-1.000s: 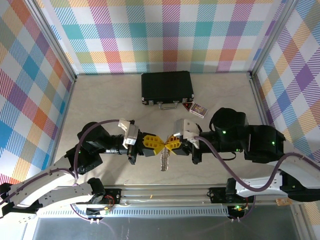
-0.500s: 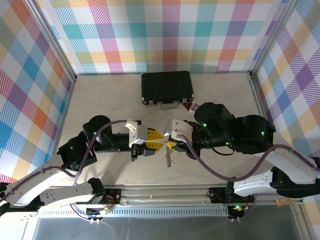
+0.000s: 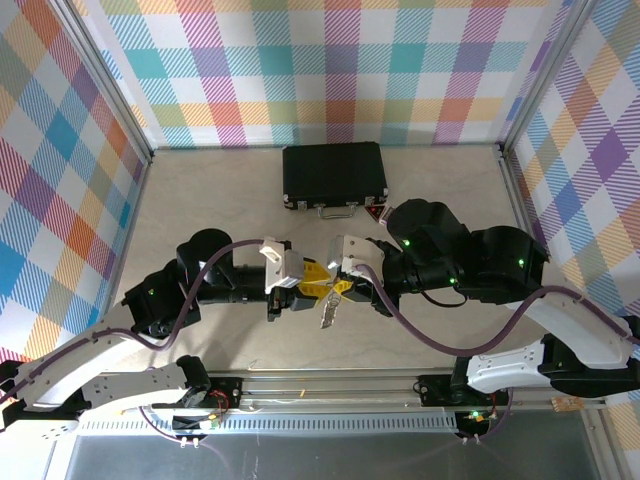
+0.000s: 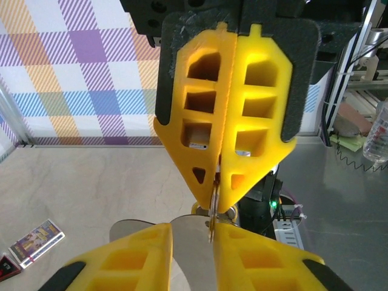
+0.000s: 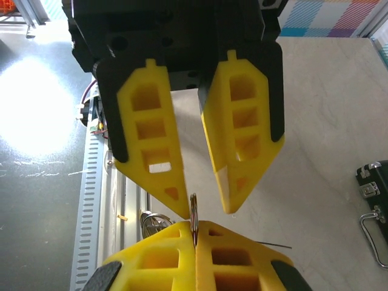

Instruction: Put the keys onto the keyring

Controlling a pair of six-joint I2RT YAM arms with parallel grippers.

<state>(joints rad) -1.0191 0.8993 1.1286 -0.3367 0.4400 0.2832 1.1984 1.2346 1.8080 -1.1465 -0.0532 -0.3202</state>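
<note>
My right gripper (image 3: 343, 287) (image 5: 195, 229) is shut on the keyring (image 5: 194, 212), a thin metal loop seen edge-on that sticks up from its tips. My left gripper (image 3: 308, 283) (image 4: 193, 235) faces it tip to tip and stands open. The loop's edge (image 4: 212, 225) lies against the inner side of its right finger (image 4: 254, 254). The right wrist view shows those fingers apart on either side of the loop. A silvery chain-like bunch (image 3: 328, 315) (image 5: 150, 222) hangs below the two grippers, above the table. The keys cannot be told apart from it.
A black case (image 3: 334, 175) lies at the back of the table, its latch side (image 5: 371, 182) toward me. A small card box (image 4: 35, 237) lies just right of the case's front. The metal rail (image 3: 330, 385) runs along the near edge.
The left gripper, shut a second ago, has opened a little. Both grippers stayed tip to tip and shifted slightly; the right arm folded inward to the left.
</note>
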